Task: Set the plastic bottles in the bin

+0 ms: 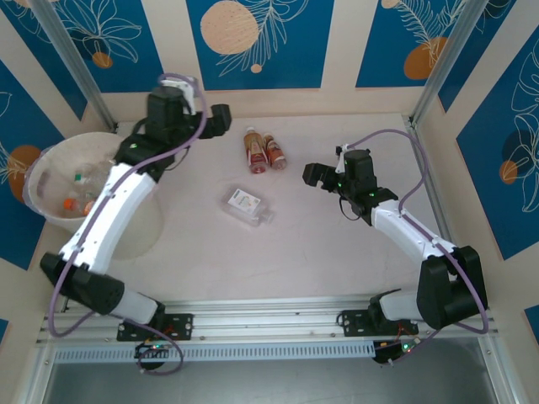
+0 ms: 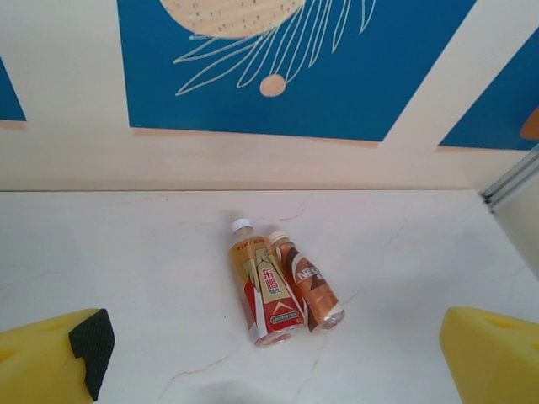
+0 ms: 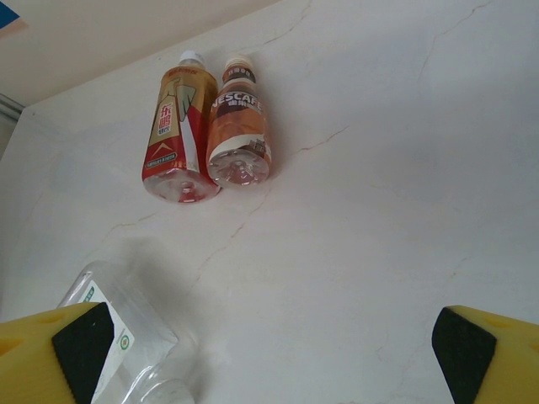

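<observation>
**Tools.** Left gripper (image 1: 221, 119): jaws wide, nothing between the yellow fingers (image 2: 50, 358). It hangs near the far wall above bare tabletop. Right gripper (image 1: 315, 175): jaws wide and empty, right of table centre, pointing left.

**Bottles on the table.** Two lie side by side and touching, caps toward the far wall. One is a red-labelled clear plastic bottle with a white cap (image 1: 252, 149). The other, on its right, is a brown-labelled plastic bottle (image 1: 274, 151). The pair sits between the two grippers, near the far wall but clear of it. Open white marble-patterned tabletop (image 3: 379, 210) extends to their right.

A flat clear plastic bottle with a white label (image 1: 247, 206) lies alone near table centre, well apart from the pair. In the right wrist view it is partly behind the lower-left finger.

**Bin.** The large round cream-beige bin (image 1: 40, 164) stands at the table's left edge, beside the left wall. Small bottles with coloured caps (image 1: 77, 178) lie inside. The left arm's white link crosses above its right rim.
</observation>
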